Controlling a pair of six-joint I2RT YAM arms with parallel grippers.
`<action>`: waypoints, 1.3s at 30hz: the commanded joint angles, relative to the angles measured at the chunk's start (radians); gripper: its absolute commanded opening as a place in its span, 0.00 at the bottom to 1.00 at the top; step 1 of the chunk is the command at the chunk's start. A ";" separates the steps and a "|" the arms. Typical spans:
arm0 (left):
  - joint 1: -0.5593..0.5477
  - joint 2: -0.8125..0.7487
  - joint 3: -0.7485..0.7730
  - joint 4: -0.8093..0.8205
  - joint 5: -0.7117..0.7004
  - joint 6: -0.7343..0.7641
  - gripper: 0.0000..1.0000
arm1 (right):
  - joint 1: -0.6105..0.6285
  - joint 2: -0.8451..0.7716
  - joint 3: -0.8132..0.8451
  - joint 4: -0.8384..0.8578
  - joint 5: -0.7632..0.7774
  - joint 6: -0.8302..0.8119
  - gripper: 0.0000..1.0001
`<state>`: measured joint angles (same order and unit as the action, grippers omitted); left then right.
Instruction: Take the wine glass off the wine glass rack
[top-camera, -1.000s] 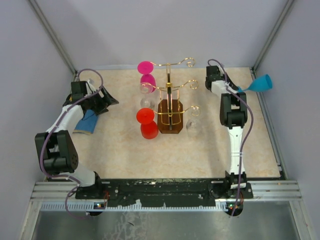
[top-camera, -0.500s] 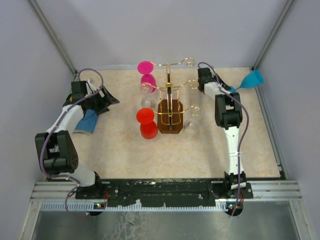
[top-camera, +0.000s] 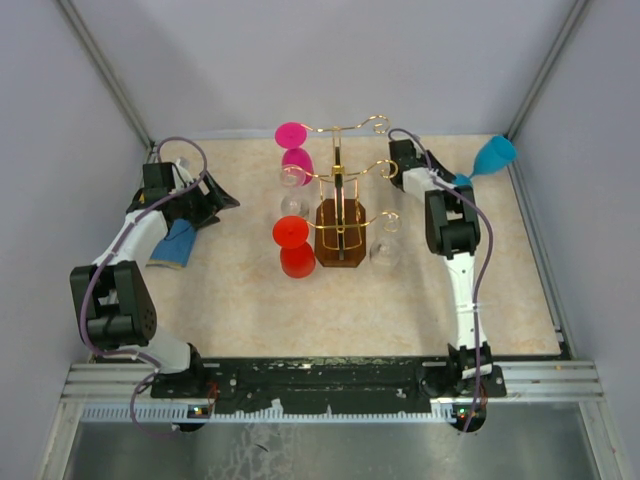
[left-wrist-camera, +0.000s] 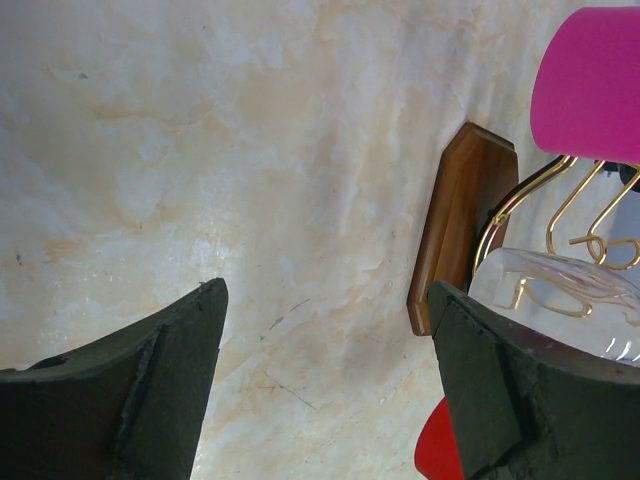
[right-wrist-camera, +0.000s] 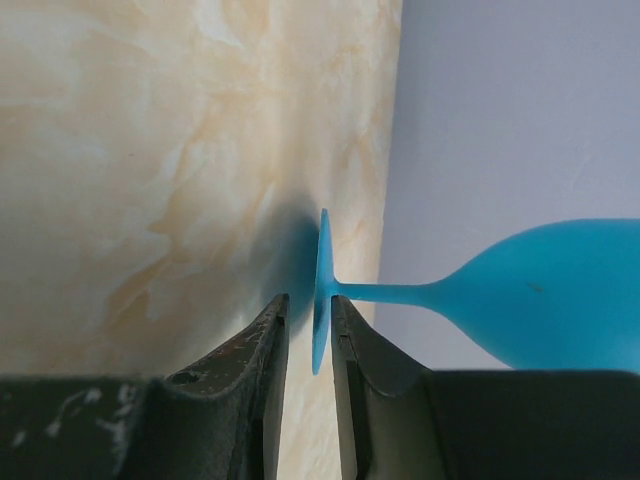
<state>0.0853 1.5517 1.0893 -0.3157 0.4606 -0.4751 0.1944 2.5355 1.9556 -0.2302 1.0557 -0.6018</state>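
Note:
The wine glass rack (top-camera: 341, 183) of gold wire stands mid-table on its brown wooden base (top-camera: 340, 240). My right gripper (top-camera: 459, 181) is opening around the round foot of a blue wine glass (top-camera: 493, 156), clear of the rack to its right, near the back right corner. In the right wrist view the fingers (right-wrist-camera: 270, 340) stand slightly apart around the foot, and the blue wine glass (right-wrist-camera: 560, 290) lies sideways with its bowl pointing right. My left gripper (top-camera: 214, 200) is open and empty at the left. Its view (left-wrist-camera: 325, 290) shows the rack's base (left-wrist-camera: 458, 235).
A pink glass (top-camera: 293, 150), a red glass (top-camera: 291, 246) and clear glasses (top-camera: 384, 254) hang at the rack. A blue object (top-camera: 177, 243) lies on the table beside the left arm. Grey walls close the back and sides.
My right gripper has swung left and slightly back, carrying the blue glass with it. The left arm has not moved.

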 joint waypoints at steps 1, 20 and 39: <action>-0.004 -0.025 0.000 0.018 0.020 -0.004 0.86 | 0.020 0.019 0.001 0.013 -0.008 0.009 0.24; -0.003 -0.023 -0.004 0.021 0.026 -0.007 0.86 | 0.090 -0.049 -0.078 -0.002 -0.097 0.130 0.29; -0.004 -0.023 -0.006 0.023 0.031 -0.007 0.86 | 0.089 -0.238 -0.222 -0.116 -0.498 0.383 0.50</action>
<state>0.0853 1.5517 1.0893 -0.3138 0.4774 -0.4789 0.2798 2.3169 1.7088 -0.2626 0.7406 -0.3168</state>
